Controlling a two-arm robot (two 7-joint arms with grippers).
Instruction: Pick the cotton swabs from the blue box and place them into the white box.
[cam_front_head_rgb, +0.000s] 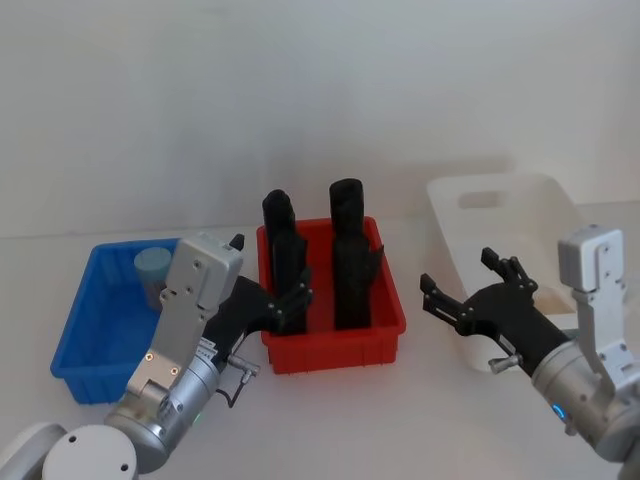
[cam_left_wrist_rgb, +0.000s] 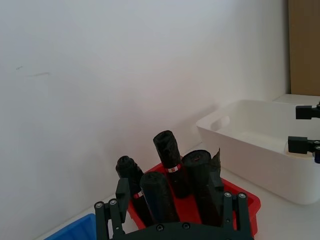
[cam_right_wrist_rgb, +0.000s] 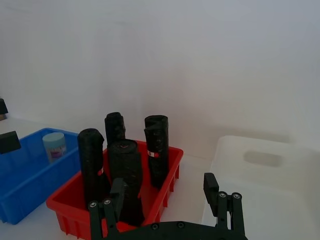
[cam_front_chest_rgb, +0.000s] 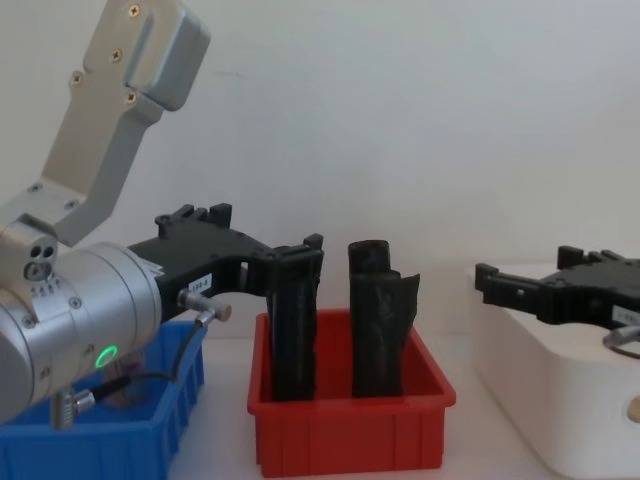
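Swing released left claw (cam_front_head_rgb: 285, 297) back-left to small clear blue-lidded swab jar (cam_front_head_rgb: 153, 270) in shallow bright-blue plastic bin (cam_front_head_rgb: 82, 330); descend vertically. Right claw (cam_front_head_rgb: 462, 290): released, moving.

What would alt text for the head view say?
A red bin of black upright packs sits between the blue box, holding one cotton swab jar, and the white box. Left tool and right tool hover open.
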